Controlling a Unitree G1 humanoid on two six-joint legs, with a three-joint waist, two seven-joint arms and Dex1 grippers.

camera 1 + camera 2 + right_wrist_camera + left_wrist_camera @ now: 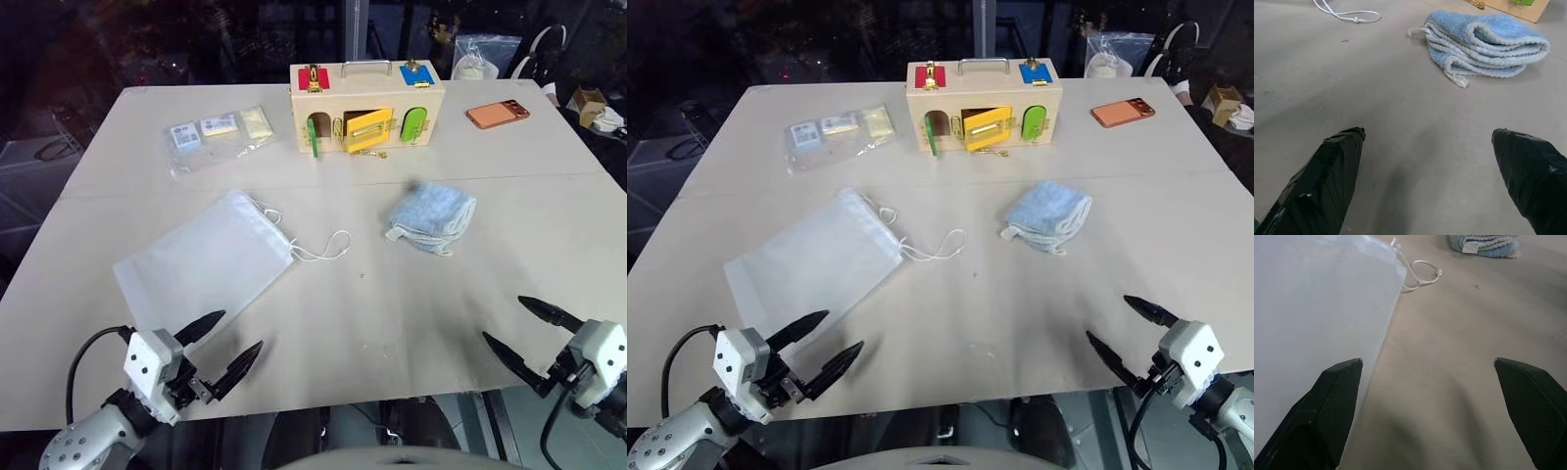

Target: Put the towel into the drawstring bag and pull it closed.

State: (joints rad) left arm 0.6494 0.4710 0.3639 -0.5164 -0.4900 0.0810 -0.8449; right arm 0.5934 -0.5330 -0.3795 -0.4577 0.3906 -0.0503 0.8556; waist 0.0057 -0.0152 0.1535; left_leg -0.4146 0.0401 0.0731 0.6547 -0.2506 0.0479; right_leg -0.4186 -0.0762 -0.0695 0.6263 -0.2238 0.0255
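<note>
The towel [432, 217], blue and folded, lies mid-counter, well apart from the flat white drawstring bag [203, 265] with its cord [318, 249] trailing toward it. Left tool [224, 351] and right tool [532, 338] hover open and empty at the counter's [392, 313] near edge. The bag's mouth looks pressed flat, so the towel may snag there and bunch.

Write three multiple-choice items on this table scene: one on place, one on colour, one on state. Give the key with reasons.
1. The towel lies where relative to the drawstring bag?
A. on the robot's right of it
B. inside it
C. under it

2. The towel's colour?
A. red
B. light blue
C. black

3. The left pincer and right pincer are:
A. both shut on the towel
B. both open, holding nothing
C. one holding the bag

Key: A, the towel sits apart, rightward of the bag; B, its folds are pale blue; B, both fingertip pairs stand apart with nothing gripped.
</note>
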